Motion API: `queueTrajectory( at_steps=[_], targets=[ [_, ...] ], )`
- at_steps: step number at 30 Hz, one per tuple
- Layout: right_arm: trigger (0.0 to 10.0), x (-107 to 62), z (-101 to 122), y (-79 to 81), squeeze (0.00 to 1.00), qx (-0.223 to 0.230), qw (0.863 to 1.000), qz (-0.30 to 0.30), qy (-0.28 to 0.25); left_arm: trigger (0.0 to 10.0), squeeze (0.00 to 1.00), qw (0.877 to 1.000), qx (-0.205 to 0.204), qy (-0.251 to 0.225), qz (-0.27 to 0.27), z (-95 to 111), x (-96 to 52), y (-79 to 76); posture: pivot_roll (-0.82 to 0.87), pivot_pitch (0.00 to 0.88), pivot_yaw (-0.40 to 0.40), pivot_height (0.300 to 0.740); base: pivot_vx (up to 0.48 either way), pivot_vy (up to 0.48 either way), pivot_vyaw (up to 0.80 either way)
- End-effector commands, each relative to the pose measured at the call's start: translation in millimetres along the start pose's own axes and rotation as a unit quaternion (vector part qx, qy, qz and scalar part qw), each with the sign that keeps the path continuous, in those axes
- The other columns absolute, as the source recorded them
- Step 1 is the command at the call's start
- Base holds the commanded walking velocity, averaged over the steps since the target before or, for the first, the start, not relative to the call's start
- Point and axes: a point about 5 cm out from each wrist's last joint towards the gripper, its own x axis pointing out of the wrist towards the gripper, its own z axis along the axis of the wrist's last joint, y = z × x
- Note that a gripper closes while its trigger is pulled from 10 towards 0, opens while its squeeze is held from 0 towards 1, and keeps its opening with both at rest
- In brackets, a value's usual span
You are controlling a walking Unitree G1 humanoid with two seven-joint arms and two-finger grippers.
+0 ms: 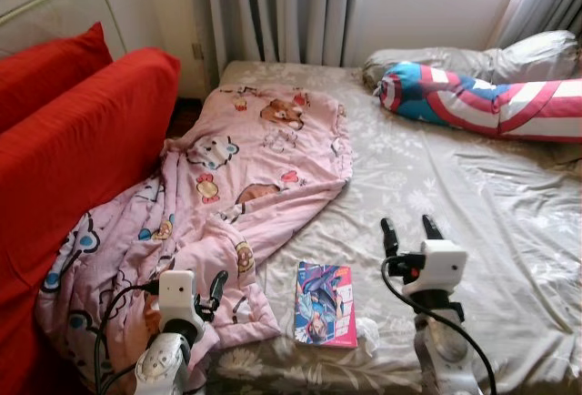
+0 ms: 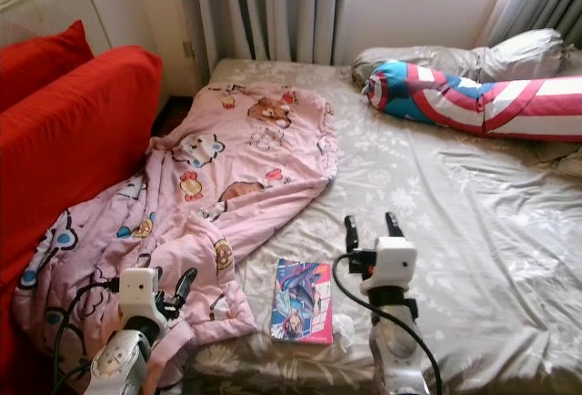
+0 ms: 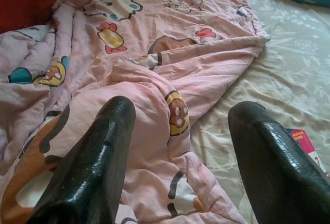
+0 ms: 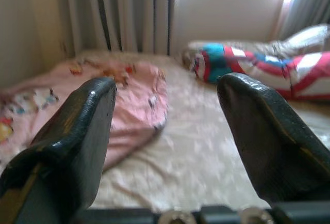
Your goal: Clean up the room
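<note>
A pink cartoon-print blanket (image 1: 238,179) lies crumpled over the bed's left half and spills toward the red sofa. A colourful book (image 1: 325,304) rests flat on the beige sheet near the bed's front edge, beside a small white scrap (image 1: 366,330). My left gripper (image 1: 215,290) is open, hovering high over the blanket's near corner (image 3: 170,131). My right gripper (image 1: 410,230) is open and raised above bare sheet, to the right of the book, with nothing between its fingers (image 4: 82,131).
A red sofa (image 1: 73,140) stands tight against the bed's left side. A striped star-print bolster (image 1: 491,99) and grey pillows (image 1: 536,54) lie at the bed's far right. Curtains (image 1: 277,8) and a wall close off the back. The bed (image 1: 473,222) has open sheet on the right.
</note>
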Motion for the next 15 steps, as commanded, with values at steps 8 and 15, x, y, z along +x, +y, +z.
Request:
queueTrajectory(
  at_steps=[8,15],
  targets=[
    [10.0,6.2,-10.9,1.5,0.0,-0.005,0.998,-0.005,0.062,10.0,0.0,1.0,-0.002,-0.003,-0.003,6.9,8.5,-3.0,-0.12,0.0,-0.049,0.74,0.0,0.0,0.0],
    [10.0,6.3,-16.5,3.1,0.0,-0.005,0.996,-0.011,0.092,10.0,0.0,1.0,-0.003,-0.002,-0.003,7.8,9.8,-3.0,-0.11,0.005,-0.045,0.701,0.0,0.0,0.0]
  ],
)
